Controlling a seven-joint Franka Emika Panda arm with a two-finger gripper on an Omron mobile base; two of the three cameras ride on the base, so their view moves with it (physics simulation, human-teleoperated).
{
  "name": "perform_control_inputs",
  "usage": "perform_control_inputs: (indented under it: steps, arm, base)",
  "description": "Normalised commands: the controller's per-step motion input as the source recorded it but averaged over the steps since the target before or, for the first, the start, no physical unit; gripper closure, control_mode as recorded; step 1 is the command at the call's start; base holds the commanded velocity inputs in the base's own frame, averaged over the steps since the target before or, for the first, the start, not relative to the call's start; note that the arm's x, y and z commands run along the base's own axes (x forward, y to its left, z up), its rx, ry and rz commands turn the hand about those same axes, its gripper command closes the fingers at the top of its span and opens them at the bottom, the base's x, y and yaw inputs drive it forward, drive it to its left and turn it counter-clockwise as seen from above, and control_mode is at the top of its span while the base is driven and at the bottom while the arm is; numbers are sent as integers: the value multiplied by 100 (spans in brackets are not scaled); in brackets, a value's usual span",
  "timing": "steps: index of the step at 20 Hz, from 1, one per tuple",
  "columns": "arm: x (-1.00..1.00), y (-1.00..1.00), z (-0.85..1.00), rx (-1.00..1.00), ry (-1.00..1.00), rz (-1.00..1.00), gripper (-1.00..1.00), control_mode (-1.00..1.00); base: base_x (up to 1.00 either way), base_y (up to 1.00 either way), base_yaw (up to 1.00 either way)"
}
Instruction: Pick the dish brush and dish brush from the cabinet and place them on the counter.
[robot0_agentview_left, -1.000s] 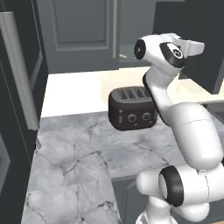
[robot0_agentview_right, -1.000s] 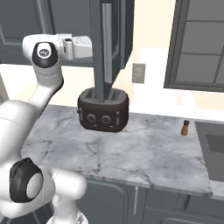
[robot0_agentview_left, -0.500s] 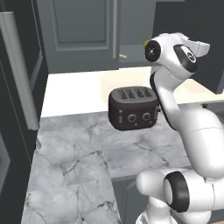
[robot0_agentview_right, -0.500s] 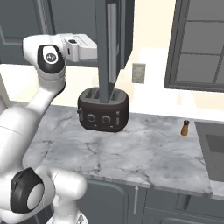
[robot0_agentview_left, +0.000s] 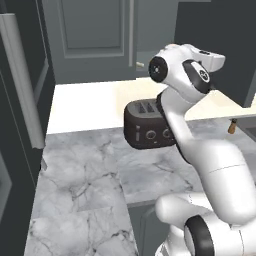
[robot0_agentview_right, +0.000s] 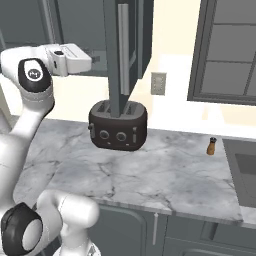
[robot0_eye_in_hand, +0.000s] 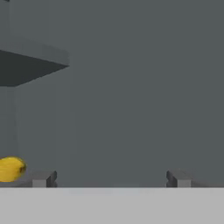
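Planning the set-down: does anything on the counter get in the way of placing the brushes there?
The toaster stands at the back of the counter, and a small brown bottle stands farther right. The marble in front of both looks free.

— What does the room look like?
— The wall behind is a pale cream wall (robot0_agentview_right: 175, 45). It has a small grey wall socket plate (robot0_agentview_right: 158, 83) on it. On the right is a big window with dark grey bars (robot0_agentview_right: 227, 52).
— What else is there?
— A tall dark unit with a long silver handle (robot0_agentview_left: 22, 82) stands on the left. Low down are dark grey base units (robot0_agentview_right: 165, 230). A dark sink (robot0_agentview_right: 245, 170) sits at the far right.
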Motion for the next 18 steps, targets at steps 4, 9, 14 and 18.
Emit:
perform_control_inputs:
  steps: [4, 9, 14, 18]
  arm:
    - [-52, 78, -29, -9, 0, 20, -100, -100]
    - [-51, 40, -17, -1, 4, 26, -100, -100]
    - [-29, 14, 0, 10, 17, 28, -100, -100]
    - [-1, 7, 2, 16, 33, 32, -100, -100]
  base:
    - [0, 0, 0]
    - [0, 0, 0]
    - [0, 0, 0]
    - [0, 0, 0]
